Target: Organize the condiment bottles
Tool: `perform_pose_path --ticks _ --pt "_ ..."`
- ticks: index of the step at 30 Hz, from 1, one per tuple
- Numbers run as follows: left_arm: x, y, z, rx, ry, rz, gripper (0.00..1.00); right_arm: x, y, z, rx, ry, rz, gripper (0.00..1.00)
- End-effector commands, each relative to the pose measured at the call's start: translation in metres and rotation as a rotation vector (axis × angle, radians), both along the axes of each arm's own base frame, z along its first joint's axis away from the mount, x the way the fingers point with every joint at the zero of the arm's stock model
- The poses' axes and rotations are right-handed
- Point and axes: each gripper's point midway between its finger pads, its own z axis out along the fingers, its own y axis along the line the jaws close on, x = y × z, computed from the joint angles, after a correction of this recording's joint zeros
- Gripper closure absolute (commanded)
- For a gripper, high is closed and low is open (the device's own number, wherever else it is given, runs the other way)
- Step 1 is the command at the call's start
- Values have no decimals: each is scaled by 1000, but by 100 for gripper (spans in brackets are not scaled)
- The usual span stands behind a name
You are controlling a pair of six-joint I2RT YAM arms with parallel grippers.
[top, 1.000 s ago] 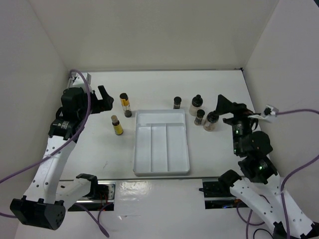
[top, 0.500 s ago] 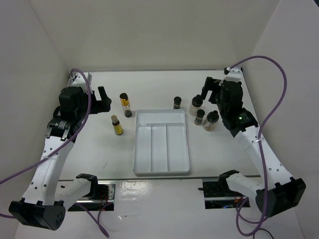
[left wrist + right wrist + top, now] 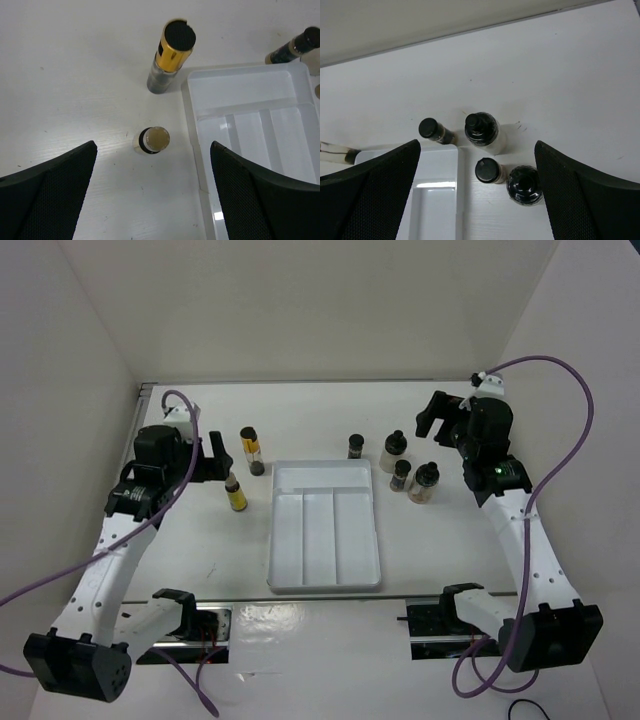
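Six condiment bottles stand upright on the white worktop (image 3: 75,75), none yet inside the white divided tray (image 3: 250,87). Your left hand (image 3: 153,143) hangs wide open and empty, touching nothing, directly above the tan-capped slim bottle (image 3: 152,140), which stands just left of the tray's far left corner. The black-capped slim bottle (image 3: 172,52) stands farther back. This looks like the approach to a first pick. Come straight down, keep the cap centred between the fingers, and close on the body below the cap. Mind the tray wall beside the right finger. Your right hand (image 3: 477,142) is also wide open and empty, high above a cluster by the tray's far right corner: two round pale bottles (image 3: 482,129) and two tiny dark jars (image 3: 430,128).
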Motion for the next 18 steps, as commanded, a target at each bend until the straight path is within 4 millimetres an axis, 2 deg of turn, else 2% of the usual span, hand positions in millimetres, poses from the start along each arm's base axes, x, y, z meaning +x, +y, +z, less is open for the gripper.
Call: perform_pose_path --ticks 1,4,5,6,8,9,10,11,12,13,14,18 --pt "1 -11 -9 -34 -3 -48 0 4 14 14 58 -28 57 1" --pt "6 -4 -29 3 55 0 0 9 25 8 96 -15 104 1" --pt "8 -1 -33 12 65 12 0 11 30 3 95 -1 116 1" --pt "11 1 -34 19 72 24 0 12 31 6 109 -13 113 1" --pt "13 -1 -39 27 86 23 0 18 43 -3 120 8 137 1" --pt "13 -4 -43 29 100 14 0 20 49 -3 123 7 155 1" --pt "16 -4 -44 29 100 14 0 24 51 5 121 -7 157 1" --pt "17 -11 -43 30 100 -6 0 30 58 0 117 10 165 1" --pt "18 -12 -50 50 118 -11 0 37 53 8 98 -9 137 1" --pt "20 -17 -50 56 120 -20 0 42 58 -1 83 21 142 1" --pt "22 -14 -53 67 129 -6 0 45 58 -2 83 26 142 1" --pt "26 -24 -63 108 163 -13 3 59 58 -5 69 32 133 1"
